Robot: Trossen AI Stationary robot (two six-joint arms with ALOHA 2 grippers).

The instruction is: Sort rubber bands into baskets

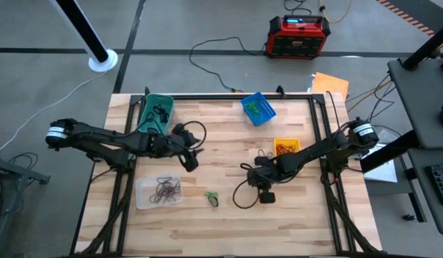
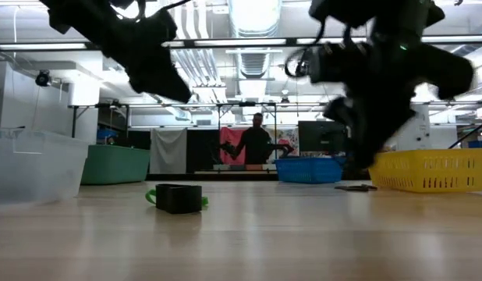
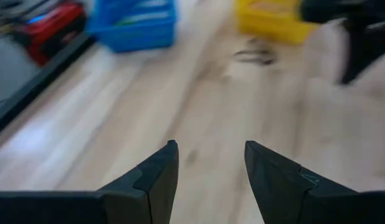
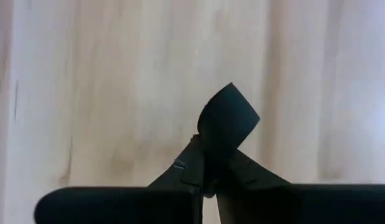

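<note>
My right gripper (image 1: 264,195) hovers over the table's middle, shut on a black rubber band (image 4: 227,117). My left gripper (image 1: 189,162) is open and empty (image 3: 211,158) above the table, left of centre. The clear basket (image 1: 158,192) holds several dark bands. The teal basket (image 1: 155,112) stands at the far left, the blue basket (image 1: 258,108) at the far middle, and the yellow basket (image 1: 286,147) at the right. A green band (image 1: 212,198) lies on the table by a wide black band (image 2: 178,198). Dark loose bands (image 1: 263,153) lie beside the yellow basket. My right gripper pinches the black band between its two shut fingers. A folded bit of the band (image 4: 225,134) sticks out past the fingertips. The fingers point down at the table, and the band is lifted clear of the wood.
The table's black frame rails run along its left and right sides (image 1: 121,179). A red box (image 1: 299,36) and cables lie on the floor beyond the far edge. A person (image 2: 256,144) stands far behind the table. Bare wood lies along the near edge (image 1: 229,236).
</note>
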